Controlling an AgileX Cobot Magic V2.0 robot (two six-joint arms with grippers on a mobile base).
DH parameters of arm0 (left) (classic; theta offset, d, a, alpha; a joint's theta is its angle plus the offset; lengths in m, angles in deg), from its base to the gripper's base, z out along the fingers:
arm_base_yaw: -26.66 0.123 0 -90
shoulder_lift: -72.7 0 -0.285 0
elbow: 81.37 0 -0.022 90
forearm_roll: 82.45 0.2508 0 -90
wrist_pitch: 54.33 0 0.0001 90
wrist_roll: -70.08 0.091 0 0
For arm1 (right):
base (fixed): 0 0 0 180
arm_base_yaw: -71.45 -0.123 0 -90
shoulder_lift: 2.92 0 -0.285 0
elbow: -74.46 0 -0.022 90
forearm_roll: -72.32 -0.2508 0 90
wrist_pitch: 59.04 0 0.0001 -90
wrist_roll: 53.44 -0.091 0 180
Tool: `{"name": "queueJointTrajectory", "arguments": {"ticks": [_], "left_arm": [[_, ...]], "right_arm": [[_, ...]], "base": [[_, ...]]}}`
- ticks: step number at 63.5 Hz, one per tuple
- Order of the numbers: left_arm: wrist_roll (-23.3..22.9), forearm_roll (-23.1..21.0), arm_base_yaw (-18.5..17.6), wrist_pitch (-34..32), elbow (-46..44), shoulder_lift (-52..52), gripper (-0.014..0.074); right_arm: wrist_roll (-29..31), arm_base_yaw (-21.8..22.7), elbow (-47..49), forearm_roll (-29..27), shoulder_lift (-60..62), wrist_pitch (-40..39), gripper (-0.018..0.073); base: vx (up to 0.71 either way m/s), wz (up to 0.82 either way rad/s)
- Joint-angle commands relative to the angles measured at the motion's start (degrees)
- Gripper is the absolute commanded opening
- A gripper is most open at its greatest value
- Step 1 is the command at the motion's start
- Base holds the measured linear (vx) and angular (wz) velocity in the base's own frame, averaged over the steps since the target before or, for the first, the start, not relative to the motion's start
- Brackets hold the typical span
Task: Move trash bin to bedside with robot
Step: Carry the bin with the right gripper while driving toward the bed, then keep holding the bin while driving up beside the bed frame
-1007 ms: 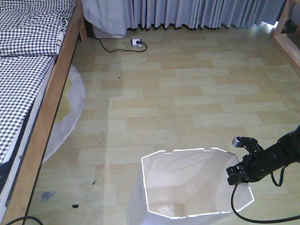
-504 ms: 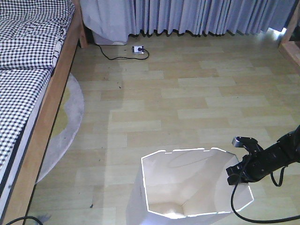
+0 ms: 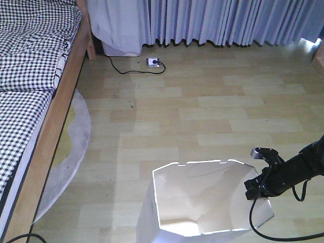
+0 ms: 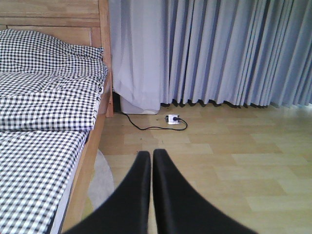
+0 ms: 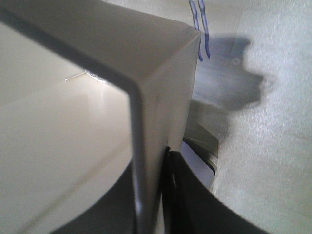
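Note:
The white trash bin [image 3: 202, 202] with its angular notched rim stands at the bottom middle of the front view. My right gripper [image 3: 255, 188] is shut on the bin's right rim. In the right wrist view the bin's thin wall [image 5: 146, 161] runs between the two black fingers [image 5: 180, 195]. The bed [image 3: 30, 76] with checked bedding and a light wooden frame lies along the left; it also shows in the left wrist view [image 4: 44, 126]. My left gripper [image 4: 151, 158] is shut and empty, held above the floor beside the bed frame.
A round grey rug [image 3: 71, 147] lies by the bed frame. A black cable and a white power strip [image 3: 153, 62] lie on the floor at the foot of grey curtains [image 3: 223, 20]. A loose black cable [image 3: 15, 238] sits at the bottom left.
The whole view has advanced toward the curtains along the bed. The bin stays in the same place in the frame, held by the right gripper.

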Motion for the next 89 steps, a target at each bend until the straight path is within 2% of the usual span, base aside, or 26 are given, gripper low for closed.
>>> {"name": "queueJointTrajectory", "arguments": {"ticks": [1, 89], "left_arm": [[-0.1, 0.0, 0.0, -4.6, 1.5, -0.8, -0.0006], [-0.1, 0.0, 0.0, -4.6, 1.5, -0.8, -0.0006]], "right_arm": [[-0.1, 0.2, 0.7, -3.4, 4.5, 11.5, -0.0007], [-0.1, 0.2, 0.7, -3.4, 4.5, 11.5, -0.0007]], "base": [[0.3, 0.05], [0.29, 0.04]]}}
